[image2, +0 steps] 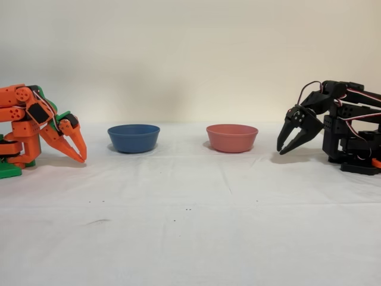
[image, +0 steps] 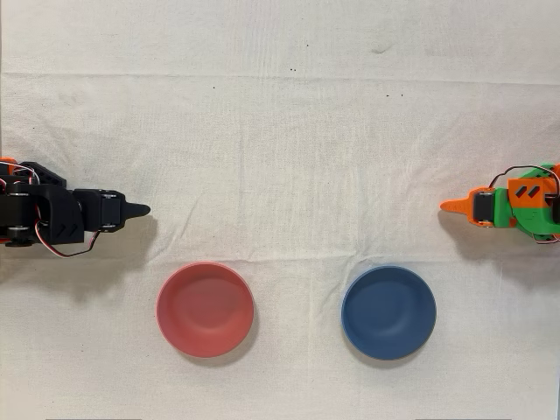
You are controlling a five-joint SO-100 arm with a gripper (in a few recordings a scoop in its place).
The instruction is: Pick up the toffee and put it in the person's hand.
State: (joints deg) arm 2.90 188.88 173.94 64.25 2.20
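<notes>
Black arm's end effector (image2: 284, 146) at right of fixed view, fingers closed, holding nothing, hanging above cloth-covered surface (image2: 190, 226). Pink bowl (image2: 232, 137) nearby, blue bowl (image2: 133, 137) beyond. No readable writing.

From above, a wrinkled white cloth covers the worktop (image: 280, 131). The black arm's tool (image: 138, 210) lies folded at the left edge, its tip pointing right. An idle orange-and-green arm (image: 516, 203) sits at the right edge. Between them, nearer the bottom, stand a round pinkish-red bowl (image: 206, 309) and a round dark-blue bowl (image: 388, 312), well apart.
</notes>
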